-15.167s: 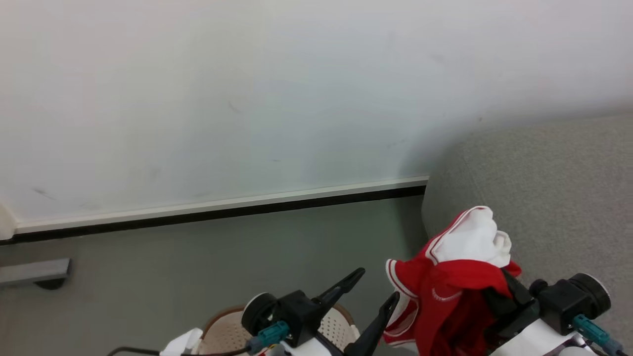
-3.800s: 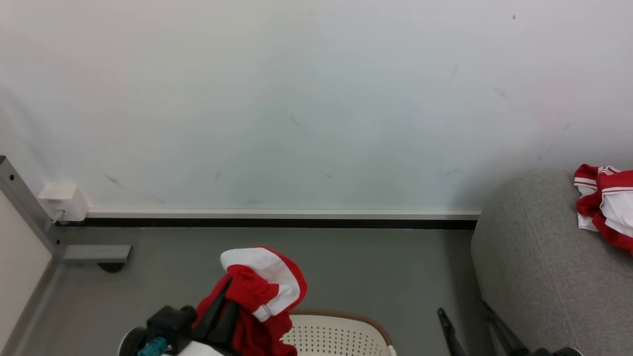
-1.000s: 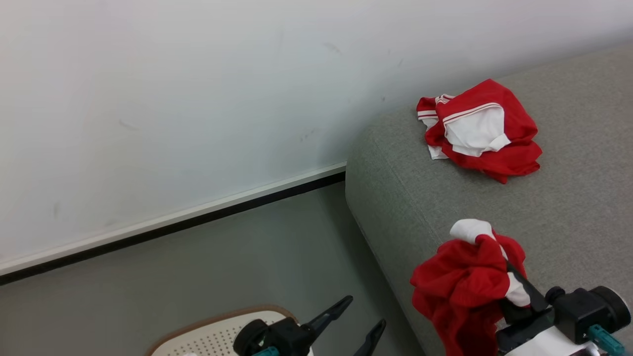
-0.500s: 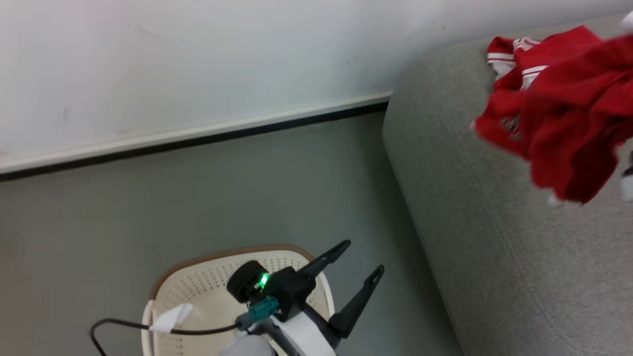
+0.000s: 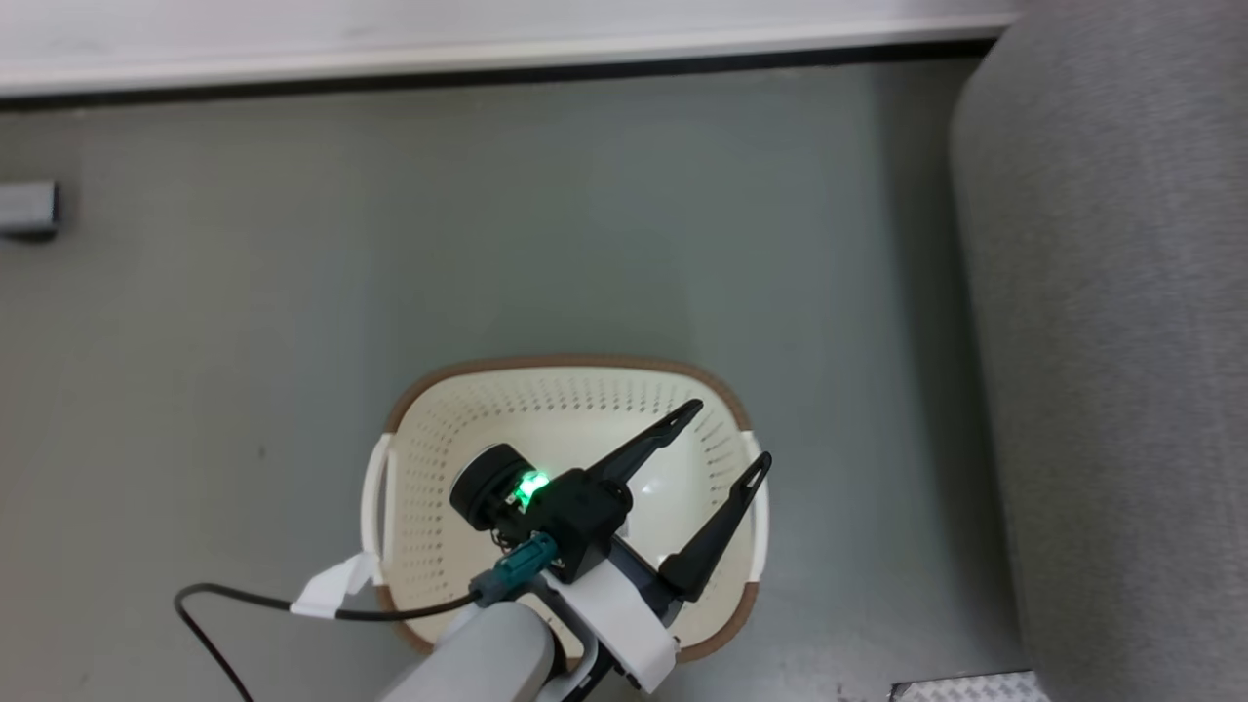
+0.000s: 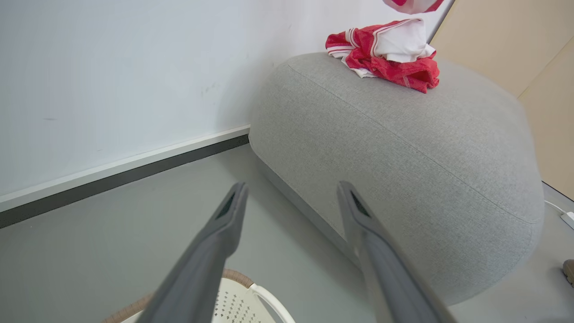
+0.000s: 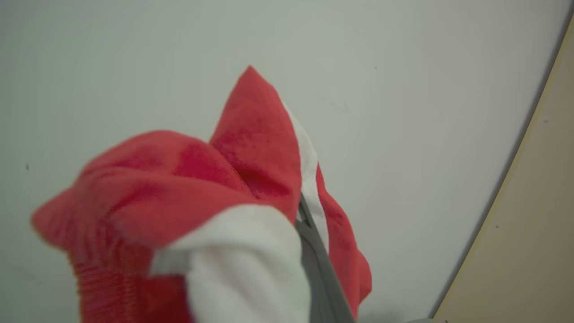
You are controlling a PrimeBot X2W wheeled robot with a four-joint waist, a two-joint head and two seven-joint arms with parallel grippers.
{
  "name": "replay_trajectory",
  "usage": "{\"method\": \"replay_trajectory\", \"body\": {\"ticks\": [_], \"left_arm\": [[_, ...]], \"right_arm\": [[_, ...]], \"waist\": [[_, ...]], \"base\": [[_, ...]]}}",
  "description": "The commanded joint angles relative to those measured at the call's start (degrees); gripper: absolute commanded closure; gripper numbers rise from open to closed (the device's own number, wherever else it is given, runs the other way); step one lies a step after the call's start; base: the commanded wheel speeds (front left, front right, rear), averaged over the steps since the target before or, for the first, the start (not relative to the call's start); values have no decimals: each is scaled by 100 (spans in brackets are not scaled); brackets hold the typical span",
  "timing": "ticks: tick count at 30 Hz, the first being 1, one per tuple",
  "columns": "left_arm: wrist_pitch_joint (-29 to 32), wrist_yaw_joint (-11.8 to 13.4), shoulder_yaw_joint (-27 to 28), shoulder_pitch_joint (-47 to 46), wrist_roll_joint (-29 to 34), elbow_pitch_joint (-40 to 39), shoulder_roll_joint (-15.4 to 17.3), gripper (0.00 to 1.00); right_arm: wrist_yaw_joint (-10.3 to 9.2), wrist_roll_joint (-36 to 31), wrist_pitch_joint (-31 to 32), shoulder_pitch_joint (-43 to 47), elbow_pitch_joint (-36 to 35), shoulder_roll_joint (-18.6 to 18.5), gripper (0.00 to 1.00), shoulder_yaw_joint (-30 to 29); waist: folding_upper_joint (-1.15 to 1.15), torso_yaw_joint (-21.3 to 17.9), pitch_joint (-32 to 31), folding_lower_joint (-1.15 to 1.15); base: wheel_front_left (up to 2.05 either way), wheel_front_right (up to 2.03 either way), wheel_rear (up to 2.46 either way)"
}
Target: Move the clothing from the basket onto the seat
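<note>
The clothing is pinched in our right gripper, left gripper wide open, so thin fabric could slip short of the seat.

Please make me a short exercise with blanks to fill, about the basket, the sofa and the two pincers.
The left pincer is ___, not shut, above the basket.
The right pincer is shut on clothing coloured ___ and white.
Another jersey lies on the sofa, whose colour is ___.
Missing: open; red; grey.
</note>
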Motion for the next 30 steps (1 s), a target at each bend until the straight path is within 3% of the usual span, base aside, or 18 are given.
{"method": "replay_trajectory", "body": {"ticks": [1, 4, 12, 13, 14, 15, 16, 17, 24, 30], "left_arm": [[-47, 18, 9, -65, 102, -23, -3, 0], [-48, 41, -20, -55, 108, 2, 1, 0], [-78, 59, -89, 37, 115, 50, 44, 0], [-72, 72, -87, 55, 107, 57, 72, 0], [-52, 80, -83, 65, 97, 63, 97, 0], [-24, 101, -72, 82, 85, 66, 132, 0], [-13, 111, -56, 99, 68, 59, 153, 0], [-9, 121, -42, 120, 44, 50, 171, 0], [11, 180, 27, 263, -136, 127, 204, 0], [-55, 255, 138, 434, -339, 265, 210, 0]], "right_arm": [[-14, -143, 3, -95, 323, -93, 100, -158], [-14, -387, -99, 22, 998, -98, 100, -557], [-15, -1296, -464, 850, 2760, 494, 100, -1838], [-15, -1443, -484, 919, 2869, 623, 94, -1977], [-15, -1618, -501, 951, 2922, 730, 77, -2108], [-14, -1752, -518, 971, 2937, 839, 71, -2233], [-15, -1920, -533, 962, 2923, 938, 11, -2346], [-14, -2046, -529, 929, 2891, 1024, 0, -2465], [-15, -2846, -366, 1110, 2670, 1680, 0, -2531], [-14, -2434, -709, 2002, 2591, 1745, 0, -2116]], "waist": [[0, 331, 357, -2], [0, 431, 443, -2], [0, 498, 371, -2], [0, 483, 341, -2], [0, 463, 312, -2], [0, 434, 281, -2], [0, 400, 250, -2], [0, 357, 211, -2], [0, 51, -218, -2], [0, -130, -669, -2]], "base": [[0, 0, 0], [0, 0, 0], [0, 0, 0], [0, 0, 0], [0, 0, 0], [0, 0, 0], [0, 0, 0], [0, 0, 0], [0, 0, 0], [0, 0, 0]]}}
